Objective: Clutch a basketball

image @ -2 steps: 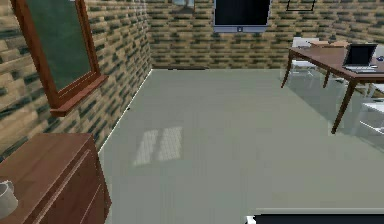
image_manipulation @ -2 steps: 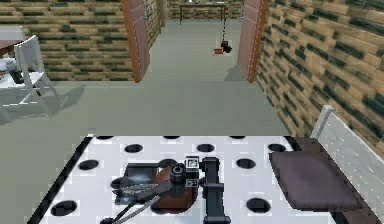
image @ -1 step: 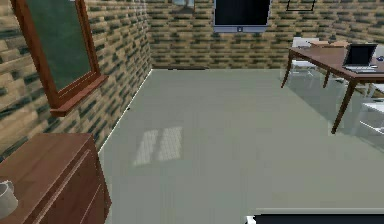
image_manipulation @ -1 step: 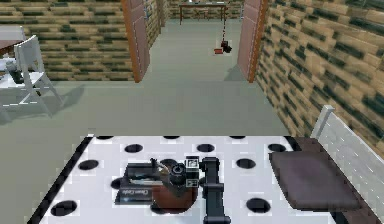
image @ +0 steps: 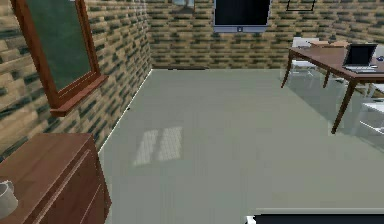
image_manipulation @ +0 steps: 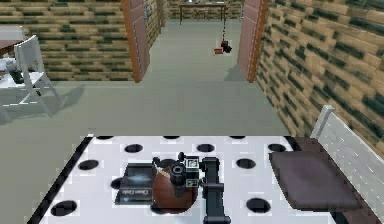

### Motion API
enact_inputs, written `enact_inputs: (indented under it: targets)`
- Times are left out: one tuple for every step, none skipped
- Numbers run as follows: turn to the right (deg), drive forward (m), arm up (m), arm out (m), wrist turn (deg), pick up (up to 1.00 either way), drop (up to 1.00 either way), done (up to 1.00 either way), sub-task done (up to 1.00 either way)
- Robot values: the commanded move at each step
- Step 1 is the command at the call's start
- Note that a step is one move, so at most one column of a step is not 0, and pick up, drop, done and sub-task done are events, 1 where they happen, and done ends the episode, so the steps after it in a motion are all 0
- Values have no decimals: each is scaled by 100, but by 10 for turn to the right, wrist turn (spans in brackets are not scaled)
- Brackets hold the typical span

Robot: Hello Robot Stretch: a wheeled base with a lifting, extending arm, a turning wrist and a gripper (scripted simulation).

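Observation:
In the arm side view a round reddish-brown ball (image_manipulation: pixel 168 192), basketball-like in colour, lies at the bottom on a white bedcover with black dots (image_manipulation: pixel 250 150). My gripper (image_manipulation: pixel 148 182) sits right at the ball, its dark body overlapping the ball's top. The arm's dark bar (image_manipulation: pixel 213 195) rises from the bottom edge just right of it. With the ball on the surface at the gripper's far end, I cannot tell whether the gripper holds anything.
A dark pillow lies at the right end of the dotted bed, a white chair (image_manipulation: pixel 30 70) stands at far left, and a doorway (image_manipulation: pixel 195 40) opens beyond. Ahead are open grey floor (image: pixel 220 120), a wooden dresser (image: pixel 50 185), a window and a table with a laptop (image: pixel 345 60).

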Motion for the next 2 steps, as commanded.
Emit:
enact_inputs:
  targets:
    - [0,0,-30,0,0,0,0,0,0]
    - [0,0,0,0,0,100,0,0,0]
